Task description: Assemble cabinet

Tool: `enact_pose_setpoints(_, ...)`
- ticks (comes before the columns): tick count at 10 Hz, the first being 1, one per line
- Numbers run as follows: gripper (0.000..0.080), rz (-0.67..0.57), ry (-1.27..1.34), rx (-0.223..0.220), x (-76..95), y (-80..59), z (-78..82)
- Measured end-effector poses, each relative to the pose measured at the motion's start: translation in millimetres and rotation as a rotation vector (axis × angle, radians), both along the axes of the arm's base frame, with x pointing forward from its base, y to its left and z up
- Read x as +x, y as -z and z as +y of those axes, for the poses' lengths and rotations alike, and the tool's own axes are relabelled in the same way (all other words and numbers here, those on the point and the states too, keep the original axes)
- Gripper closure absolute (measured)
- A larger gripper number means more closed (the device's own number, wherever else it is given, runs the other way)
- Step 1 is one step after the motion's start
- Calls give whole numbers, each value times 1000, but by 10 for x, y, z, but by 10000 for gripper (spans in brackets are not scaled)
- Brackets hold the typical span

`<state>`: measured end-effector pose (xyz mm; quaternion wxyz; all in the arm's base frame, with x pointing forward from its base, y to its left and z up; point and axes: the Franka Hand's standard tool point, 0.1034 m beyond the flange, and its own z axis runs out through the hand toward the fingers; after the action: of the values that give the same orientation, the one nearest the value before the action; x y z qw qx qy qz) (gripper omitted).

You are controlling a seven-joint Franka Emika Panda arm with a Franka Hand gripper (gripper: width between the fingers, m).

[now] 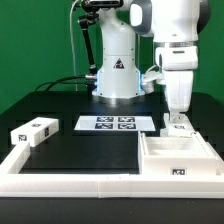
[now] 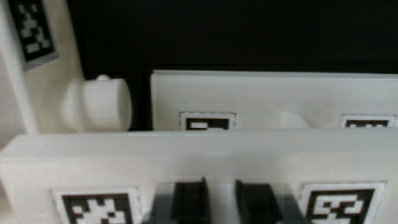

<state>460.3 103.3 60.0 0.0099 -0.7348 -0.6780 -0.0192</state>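
Observation:
The cabinet (image 1: 176,158) is a white boxy body with tagged panels at the exterior view's right front. My gripper (image 1: 178,122) reaches straight down onto a separate tagged white part behind it. In the wrist view the gripper (image 2: 219,203) shows two dark fingers (image 2: 178,203) close together, with a narrow white strip of a tagged cabinet panel (image 2: 107,160) pinched between them. Beyond it lie another tagged panel (image 2: 285,100) and a round white knob (image 2: 98,102). A small separate tagged white block (image 1: 33,130) lies at the exterior view's left.
The marker board (image 1: 106,124) lies flat in front of the robot's base (image 1: 117,75). Long white border rails (image 1: 70,182) run along the front and left of the black table. Cables trail at the back left.

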Motion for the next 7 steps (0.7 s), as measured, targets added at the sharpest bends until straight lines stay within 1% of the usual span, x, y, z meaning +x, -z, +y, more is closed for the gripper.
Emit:
enact_pose_setpoints(5, 731, 3, 14, 1, 8, 13, 12)
enact_pose_setpoints(6, 731, 1, 17, 5, 77, 28, 18)
enact_pose_setpoints(7, 731, -3, 19, 8, 186, 23, 14)
